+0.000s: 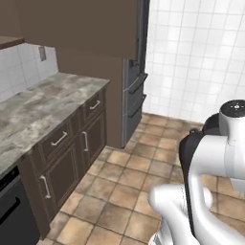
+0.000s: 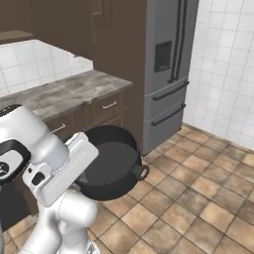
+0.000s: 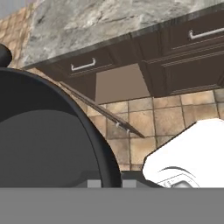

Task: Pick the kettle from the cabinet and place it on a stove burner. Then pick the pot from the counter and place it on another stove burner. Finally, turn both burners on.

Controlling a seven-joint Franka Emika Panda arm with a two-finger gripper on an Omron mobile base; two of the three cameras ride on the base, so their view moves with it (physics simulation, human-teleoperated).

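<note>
The wide charcoal-black pot [image 2: 111, 161] hangs in the air over the tiled floor, level with the drawer fronts and clear of the counter [image 2: 64, 92]. One loop handle [image 2: 144, 172] points right. My gripper [image 3: 110, 182] sits at the pot's near rim, shut on the rim, with its tips mostly hidden. The pot's rim [image 3: 94, 131] arcs across the left of the hand view, with the counter [image 3: 109, 17] beyond. The kettle and the stove burners are out of view.
Brown base cabinets with drawers [image 1: 72, 153] run under the counter [image 1: 43, 105]. A grey fridge [image 2: 171, 64] stands at the counter's far end beside a white tiled wall [image 1: 196, 52]. Dark wall cabinets [image 1: 81, 24] hang above. A black appliance front [image 1: 12, 215] is at lower left.
</note>
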